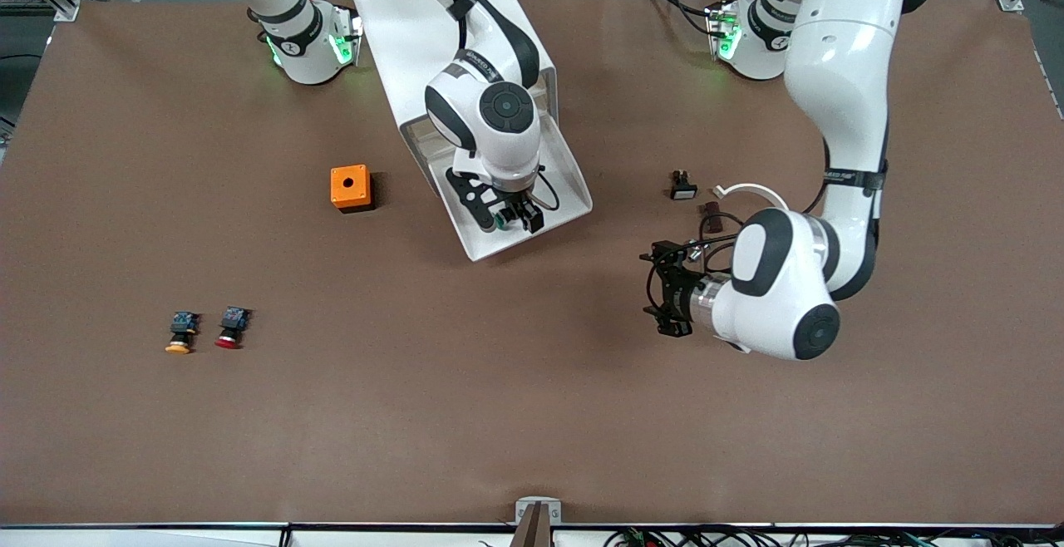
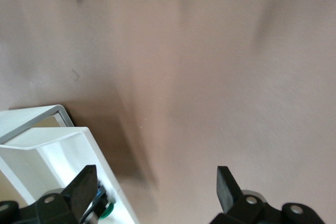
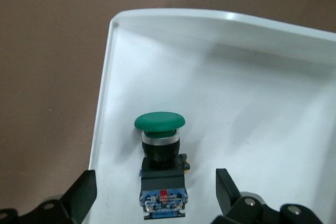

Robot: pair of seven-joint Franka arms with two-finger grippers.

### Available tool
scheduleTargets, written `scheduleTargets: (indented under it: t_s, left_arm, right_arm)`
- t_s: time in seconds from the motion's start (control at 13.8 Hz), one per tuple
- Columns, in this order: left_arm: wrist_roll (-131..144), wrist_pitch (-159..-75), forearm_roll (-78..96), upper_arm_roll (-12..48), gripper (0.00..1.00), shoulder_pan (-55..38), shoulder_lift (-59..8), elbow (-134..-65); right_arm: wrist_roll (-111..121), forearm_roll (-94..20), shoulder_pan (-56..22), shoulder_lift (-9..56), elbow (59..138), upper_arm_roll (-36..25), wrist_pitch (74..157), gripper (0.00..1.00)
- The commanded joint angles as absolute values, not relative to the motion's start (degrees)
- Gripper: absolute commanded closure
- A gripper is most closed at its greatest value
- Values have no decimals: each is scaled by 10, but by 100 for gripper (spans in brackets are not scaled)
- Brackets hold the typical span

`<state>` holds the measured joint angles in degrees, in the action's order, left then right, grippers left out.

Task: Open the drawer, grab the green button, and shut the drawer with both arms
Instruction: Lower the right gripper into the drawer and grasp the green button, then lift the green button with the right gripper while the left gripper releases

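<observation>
Fingers of my right gripper (image 1: 509, 219) stand spread on either side of the button (image 3: 160, 166), not yet touching it, lined up for a pinch on its black body. The green-capped button lies on its side in the drawer (image 1: 569, 173), pulled out near the middle of the tabletop. My left gripper (image 1: 665, 288) hangs unclenched and empty over bare mat toward the left arm's end; I judge it is moving to push the drawer shut. The left arm is moving.

Green-capped button (image 3: 160, 153) lies in the open white drawer (image 3: 252, 103).
</observation>
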<state>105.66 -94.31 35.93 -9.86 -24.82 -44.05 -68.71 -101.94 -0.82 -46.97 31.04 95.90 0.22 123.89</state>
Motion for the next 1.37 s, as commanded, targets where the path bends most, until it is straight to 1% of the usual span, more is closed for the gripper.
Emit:
scheduleTargets:
  t_s: [0.0, 0.36, 0.51, 0.58, 0.65, 0.72, 0.79, 1.01, 1.3]
  left_arm:
    - [1009, -947, 345, -119, 0, -251, -405, -696]
    - [941, -947, 344, -143, 0, -254, -386, -696]
    - [855, -947, 315, -147, 0, -257, -385, -697]
    - [800, -949, 303, -148, 0, -259, -384, -697]
    - [744, -959, 294, -146, 0, -258, -384, -698]
    - [697, -964, 289, -144, 0, -259, -384, -700]
    - [661, -969, 286, -143, 0, -260, -387, -700]
    - [567, -996, 231, -139, 0, -285, -391, -710]
    - [449, -1083, 230, -111, 0, -312, -403, -746]
  right_arm:
    - [-1033, 2, -478, 318, 961, -4, 1250, 0]
    - [-1032, 4, -479, 325, 961, -3, 1251, 1]
    - [-1032, 1, -479, 325, 960, -3, 1249, 24]
    - [-1032, -3, -479, 325, 960, -2, 1246, 40]
    - [-1032, -4, -480, 325, 960, -2, 1245, 58]
    - [-1032, -4, -483, 325, 961, -2, 1243, 83]
    - [-1032, -5, -489, 325, 960, -2, 1243, 100]
    - [-1021, -4, -483, 318, 955, -3, 1232, 100]
    - [-921, -5, -440, 274, 952, -4, 1195, 100]
